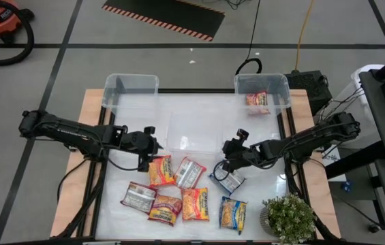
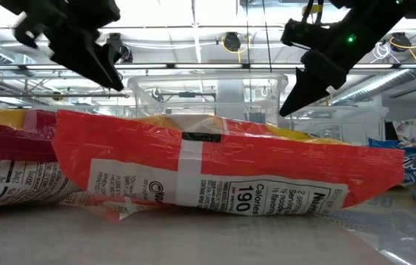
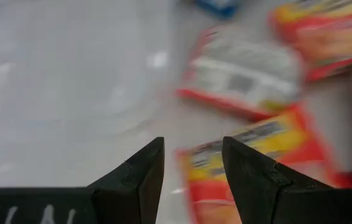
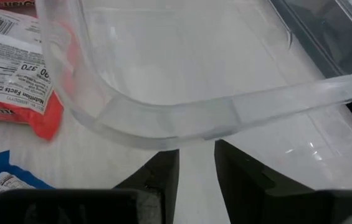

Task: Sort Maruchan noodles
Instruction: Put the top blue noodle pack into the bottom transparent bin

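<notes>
Most of the Maruchan noodles (image 1: pixel 182 194) lay loose on the desk (image 1: pixel 131 129), in a cluster along its near edge, some overlapping; one red packet (image 1: pixel 257 100) already sat in the right-hand clear bin (image 1: pixel 262 93), while the left-hand bin (image 1: pixel 131 91) looked empty. A third clear bin (image 1: pixel 193 129) sat between them.

The left tool (image 1: pixel 157 145) hovered just beside the orange-yellow packet (image 1: pixel 161 170) at the cluster's far edge, its fingers (image 3: pixel 138 180) slightly spread with nothing between them. The right tool (image 1: pixel 226 163) hung over the blue packet (image 1: pixel 227 180), fingers (image 4: pixel 163 168) parted a little and empty (its wrist view looked onto the middle bin's rim).

The packets were probably light, glossy and slippery, with a brittle block inside, so a hard squeeze could crack it. A grip across a short end or on the crimped seam seemed safest, and lifting one from an overlap might drag its neighbour.
</notes>
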Robot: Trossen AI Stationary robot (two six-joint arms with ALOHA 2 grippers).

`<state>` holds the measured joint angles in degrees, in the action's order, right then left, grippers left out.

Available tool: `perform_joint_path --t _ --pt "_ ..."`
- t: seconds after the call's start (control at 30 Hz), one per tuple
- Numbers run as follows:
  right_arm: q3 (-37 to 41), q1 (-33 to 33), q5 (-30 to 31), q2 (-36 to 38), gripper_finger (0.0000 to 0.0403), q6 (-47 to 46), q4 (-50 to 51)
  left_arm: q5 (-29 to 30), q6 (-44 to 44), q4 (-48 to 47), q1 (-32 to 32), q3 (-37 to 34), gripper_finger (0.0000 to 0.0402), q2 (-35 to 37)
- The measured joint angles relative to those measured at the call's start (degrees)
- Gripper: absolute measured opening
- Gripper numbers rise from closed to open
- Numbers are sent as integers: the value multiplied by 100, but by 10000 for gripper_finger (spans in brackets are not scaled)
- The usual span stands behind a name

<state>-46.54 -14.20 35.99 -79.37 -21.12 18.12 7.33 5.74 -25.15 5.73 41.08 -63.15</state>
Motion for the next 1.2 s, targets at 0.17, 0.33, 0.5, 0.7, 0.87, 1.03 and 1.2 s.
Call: perform_joint_path --t 0.17,0.33,0.5,0.7,0.87,1.03,1.2 --pt "0 2 15 2 95 0 -6 246 48 74 -316 0 168 -131" --pt "0 0 159 2 95 -4 9 -278 269 482 -303 -2 168 -292" --pt "0 7 339 2 95 -7 -10 -387 342 471 -140 -2 168 -312" --pt "0 -1 275 6 95 -53 -78 -277 363 298 -115 -2 168 -277" --pt "-7 -17 -377 315 95 -511 140 36 332 -157 -122 -4 168 -103" --pt "-11 -15 -1369 718 96 -1272 701 66 116 -672 -119 -7 168 215" --pt "-11 -158 -2086 850 96 -2583 1428 71 -176 -999 -108 -7 168 613"
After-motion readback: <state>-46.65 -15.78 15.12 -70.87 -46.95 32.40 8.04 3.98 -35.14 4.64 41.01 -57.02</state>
